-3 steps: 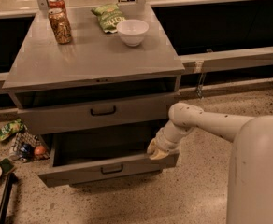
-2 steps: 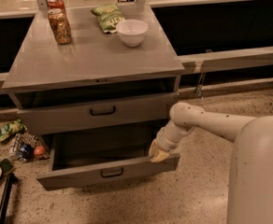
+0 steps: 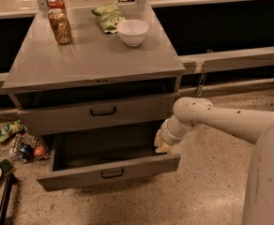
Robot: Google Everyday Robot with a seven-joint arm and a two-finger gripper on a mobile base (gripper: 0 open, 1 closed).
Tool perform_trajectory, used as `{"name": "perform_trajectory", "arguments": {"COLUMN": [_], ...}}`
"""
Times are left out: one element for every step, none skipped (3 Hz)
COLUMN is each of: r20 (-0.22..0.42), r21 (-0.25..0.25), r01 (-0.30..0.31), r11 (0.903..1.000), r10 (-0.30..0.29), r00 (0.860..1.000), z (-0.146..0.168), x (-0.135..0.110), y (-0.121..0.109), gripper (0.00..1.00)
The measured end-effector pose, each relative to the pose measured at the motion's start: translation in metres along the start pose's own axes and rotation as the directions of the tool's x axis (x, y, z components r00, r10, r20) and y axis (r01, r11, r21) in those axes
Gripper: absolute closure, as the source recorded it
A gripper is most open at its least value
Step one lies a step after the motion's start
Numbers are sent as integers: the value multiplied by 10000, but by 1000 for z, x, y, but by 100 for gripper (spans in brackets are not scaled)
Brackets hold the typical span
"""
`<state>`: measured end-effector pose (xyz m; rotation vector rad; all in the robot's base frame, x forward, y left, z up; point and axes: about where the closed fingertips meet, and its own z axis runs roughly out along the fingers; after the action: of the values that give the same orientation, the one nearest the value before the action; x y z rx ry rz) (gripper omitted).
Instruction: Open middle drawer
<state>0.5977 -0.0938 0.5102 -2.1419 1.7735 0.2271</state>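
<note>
The middle drawer [image 3: 80, 175] of the grey cabinet is pulled well out. It has a low flat front panel with a small black handle [image 3: 112, 173], and its deep grey tray looks empty. My gripper [image 3: 162, 143] is at the drawer's right side, just behind the front panel's right corner, at the rim of the tray. The white arm [image 3: 221, 118] reaches in from the right. The drawer above [image 3: 99, 112] is closed, with a black handle.
On the cabinet top [image 3: 95, 60] stand two cans [image 3: 59, 25], a green chip bag [image 3: 109, 17] and a white bowl [image 3: 132, 32]. Litter, a bag and a wire basket [image 3: 24, 146] lie on the floor at the left. A rail [image 3: 235, 57] runs behind at the right.
The middle drawer has slid slightly further out toward the front. My gripper stays at its right corner and has risen a little.
</note>
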Motion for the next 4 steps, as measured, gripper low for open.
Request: {"name": "perform_trajectory", "arguments": {"r20": [-84, 407, 1040, 1601], "r21": [593, 902, 889, 804], "r01": [130, 326, 1007, 1328], "r11": [9982, 9954, 9909, 9879], "r10": [-125, -364, -1098, -1443], "r00": [9999, 9985, 9885, 9765], "z": [4, 42, 88, 119], "x": [-4, -16, -25, -29], "y": [-20, -35, -37, -31], "gripper": [89, 100, 100, 100]}}
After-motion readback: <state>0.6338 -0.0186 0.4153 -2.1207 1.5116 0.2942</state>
